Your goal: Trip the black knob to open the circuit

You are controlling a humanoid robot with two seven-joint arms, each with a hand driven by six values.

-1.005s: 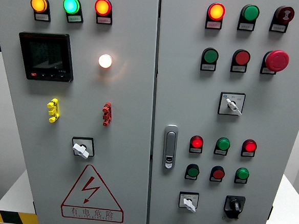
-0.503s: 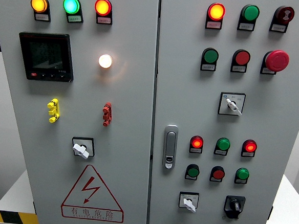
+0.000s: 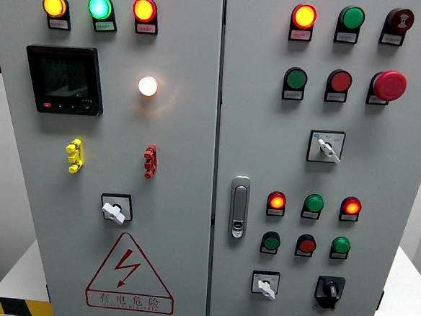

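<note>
A black rotary knob (image 3: 329,290) sits at the lower right of the grey cabinet's right door (image 3: 404,179), its pointer turned slightly left of straight down. To its left is a white rotary switch (image 3: 265,285). Neither of my hands shows anywhere in the head view.
Above the knob run rows of red and green lamps and buttons (image 3: 308,224), a white selector (image 3: 327,147), a red mushroom stop button (image 3: 389,84) and a chrome door latch (image 3: 239,207). The left door carries a black meter (image 3: 64,80), lit lamps and a warning triangle (image 3: 129,274).
</note>
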